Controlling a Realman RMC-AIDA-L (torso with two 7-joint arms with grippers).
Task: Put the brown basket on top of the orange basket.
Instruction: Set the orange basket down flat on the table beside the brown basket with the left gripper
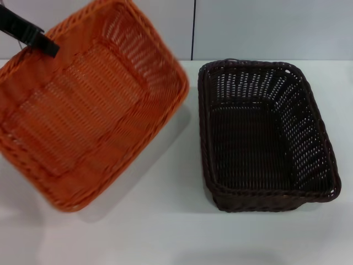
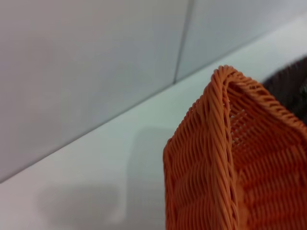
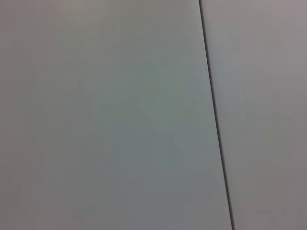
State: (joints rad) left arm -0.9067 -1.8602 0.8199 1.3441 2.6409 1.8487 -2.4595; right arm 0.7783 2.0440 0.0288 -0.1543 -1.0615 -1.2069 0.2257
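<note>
The orange basket (image 1: 83,110) hangs tilted above the table on the left of the head view, its opening facing me and its shadow on the table beneath. My left gripper (image 1: 39,40) is shut on its far left rim. A corner of the orange basket fills the lower right of the left wrist view (image 2: 230,158). The brown basket (image 1: 259,138) stands flat on the table to the right, empty, apart from the orange one. A dark sliver of it shows in the left wrist view (image 2: 290,84). My right gripper is out of view.
The white table (image 1: 165,232) runs to a pale wall at the back with a dark vertical seam (image 1: 193,27). The right wrist view shows only that wall and the seam (image 3: 216,120).
</note>
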